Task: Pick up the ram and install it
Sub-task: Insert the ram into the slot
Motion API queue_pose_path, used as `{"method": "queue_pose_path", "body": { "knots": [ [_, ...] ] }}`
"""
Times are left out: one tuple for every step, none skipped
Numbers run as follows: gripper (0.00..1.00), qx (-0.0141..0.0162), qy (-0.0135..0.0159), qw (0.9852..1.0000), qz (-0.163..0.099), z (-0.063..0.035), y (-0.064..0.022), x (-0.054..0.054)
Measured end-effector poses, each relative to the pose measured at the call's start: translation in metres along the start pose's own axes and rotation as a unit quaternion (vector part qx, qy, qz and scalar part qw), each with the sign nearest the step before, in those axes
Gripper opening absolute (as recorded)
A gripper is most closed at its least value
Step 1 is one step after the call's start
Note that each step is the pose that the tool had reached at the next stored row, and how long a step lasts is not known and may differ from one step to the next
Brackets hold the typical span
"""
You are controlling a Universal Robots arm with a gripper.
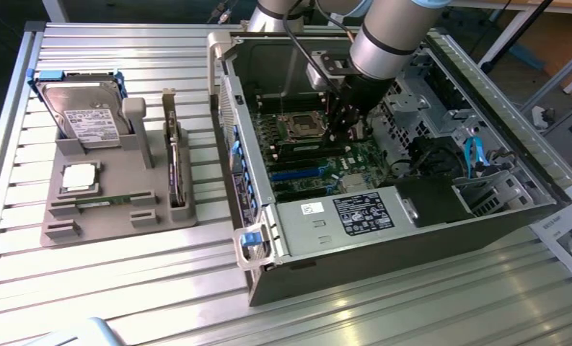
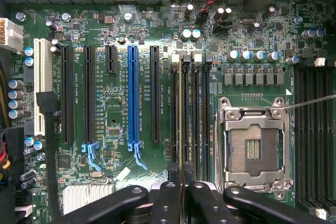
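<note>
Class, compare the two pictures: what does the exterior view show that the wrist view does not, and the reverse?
Exterior view adds: the arm reaching into the open case, and, on the exterior view's left, a gray tray with a hard drive standing in it.
Wrist view adds: the ram, edge-on, gripped by the tool and lined up along the memory slots.
Shared: the green motherboard, its blue slot and the empty processor socket.
</note>
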State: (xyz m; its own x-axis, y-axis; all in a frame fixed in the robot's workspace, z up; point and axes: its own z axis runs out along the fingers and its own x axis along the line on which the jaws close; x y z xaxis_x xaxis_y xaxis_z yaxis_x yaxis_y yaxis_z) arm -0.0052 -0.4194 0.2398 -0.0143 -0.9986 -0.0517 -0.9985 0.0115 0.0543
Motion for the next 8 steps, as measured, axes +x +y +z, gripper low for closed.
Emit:
{"method": "queue_pose_path", "body": {
  "knots": [
    [0.12,0.0000,0.0000,1.0000,0.000,0.0000,0.0000,0.0000],
    [0.12,0.0000,0.0001,1.0000,-0.001,0.0000,0.0000,0.0000],
    [0.12,-0.0001,0.0000,1.0000,-0.001,0.0000,0.0000,0.0000],
    [0.12,-0.0001,0.0001,1.0000,-0.001,0.0000,0.0000,0.0000],
    [0.12,-0.0001,0.0001,1.0000,-0.002,0.0000,0.0000,0.0000],
    [0.12,0.0000,0.0001,1.0000,-0.003,0.0000,0.0000,0.0000],
    [0.12,0.0001,0.0002,1.0000,-0.003,0.0000,0.0000,0.0000],
    [0.12,0.0001,0.0002,1.0000,-0.004,0.0000,0.0000,0.0000]
  ]
}}
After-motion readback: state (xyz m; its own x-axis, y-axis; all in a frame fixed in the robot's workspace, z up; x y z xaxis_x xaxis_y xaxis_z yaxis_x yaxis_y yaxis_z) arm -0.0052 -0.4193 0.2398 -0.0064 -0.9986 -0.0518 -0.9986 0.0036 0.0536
